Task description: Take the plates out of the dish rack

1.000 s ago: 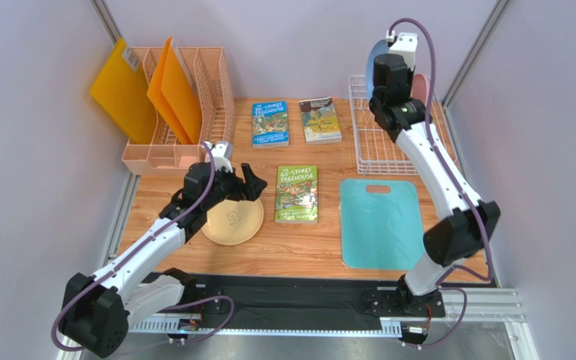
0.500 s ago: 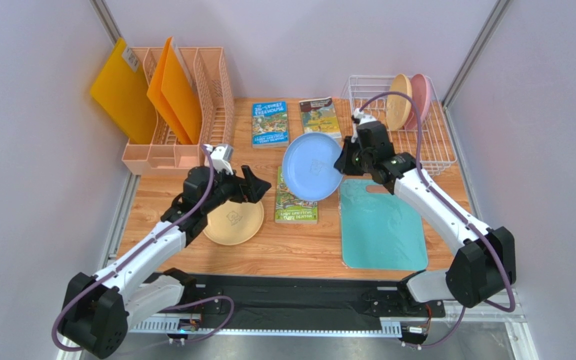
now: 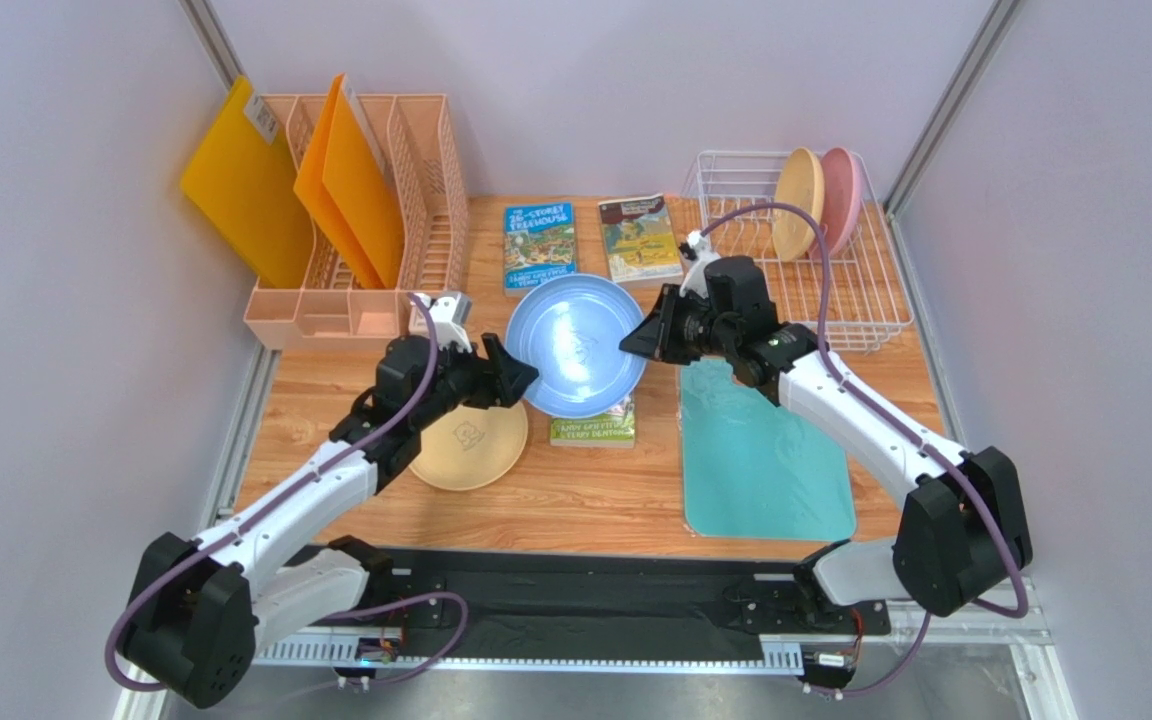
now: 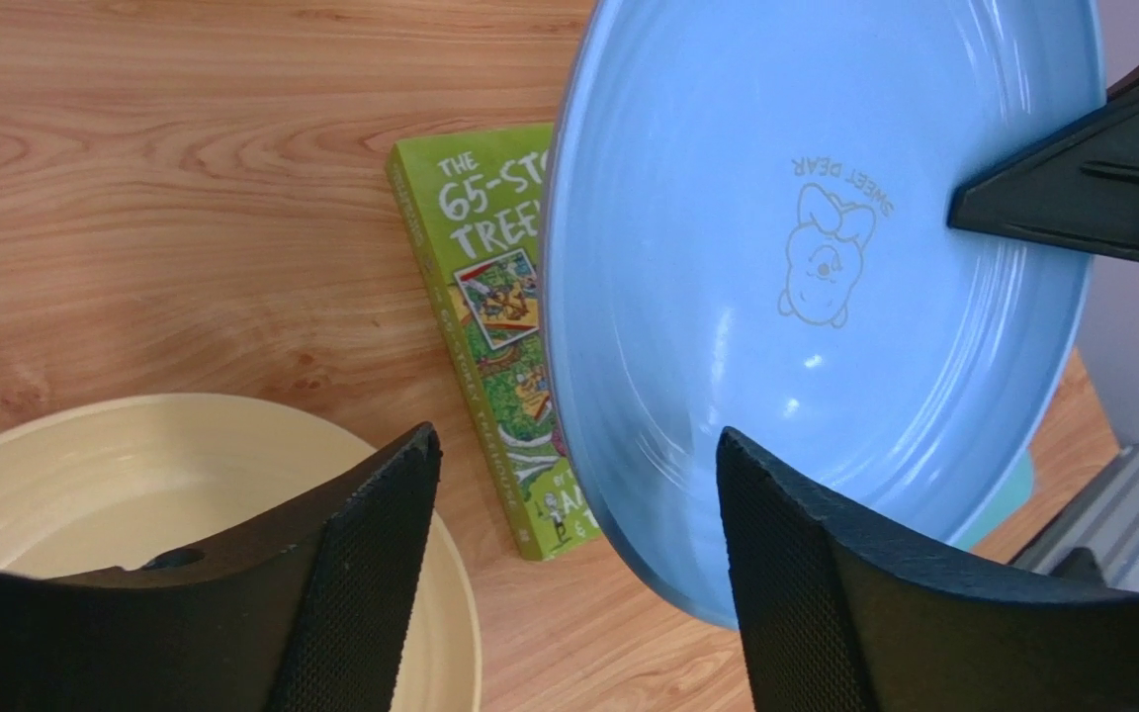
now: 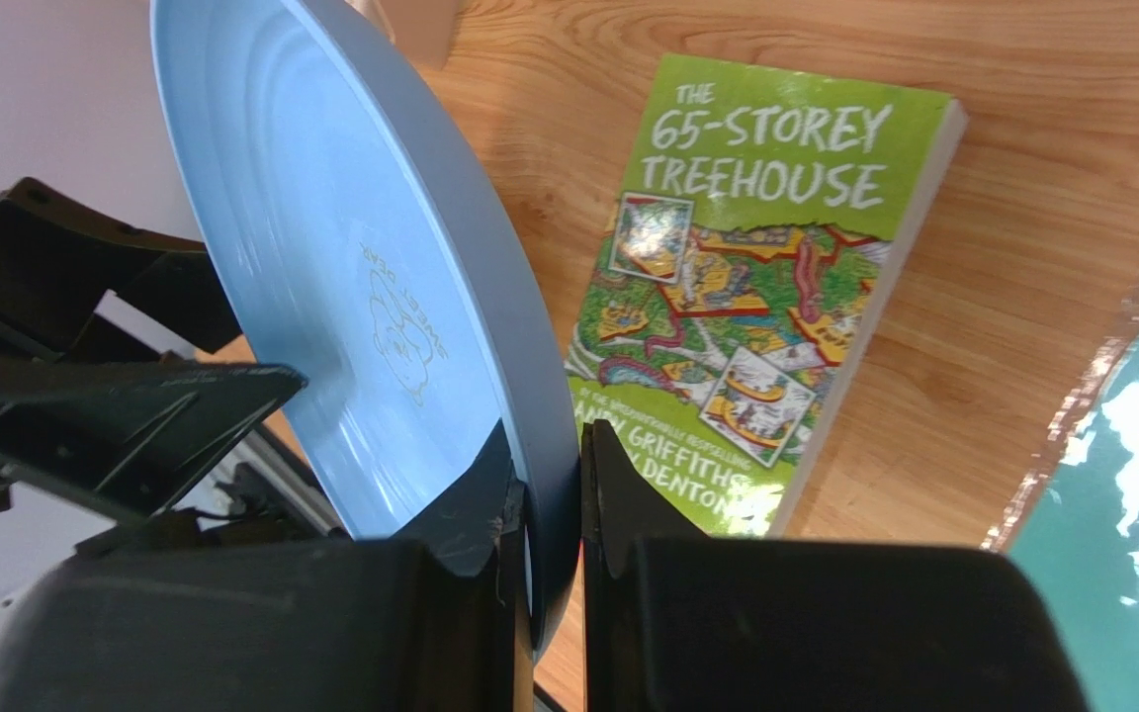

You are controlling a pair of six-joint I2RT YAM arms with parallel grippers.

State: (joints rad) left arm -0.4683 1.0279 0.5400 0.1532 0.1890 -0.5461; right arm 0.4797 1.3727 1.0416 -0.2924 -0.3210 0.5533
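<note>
Blue plate hangs tilted just above the green book, and here's the danger: if the right claw lets go before the left claw bites, it drops onto the book or clips the tan plate just left of it. Right claw is clenched on the plate's rim. Left claw gapes wide, jaws straddling the opposite rim, gripping nothing yet. Two more plates stand in the dish rack, beyond the book.

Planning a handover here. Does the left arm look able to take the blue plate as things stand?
Probably yes: the left gripper stands open beside the rim of the blue plate with nothing between, and the right gripper grips the opposite rim.
</note>
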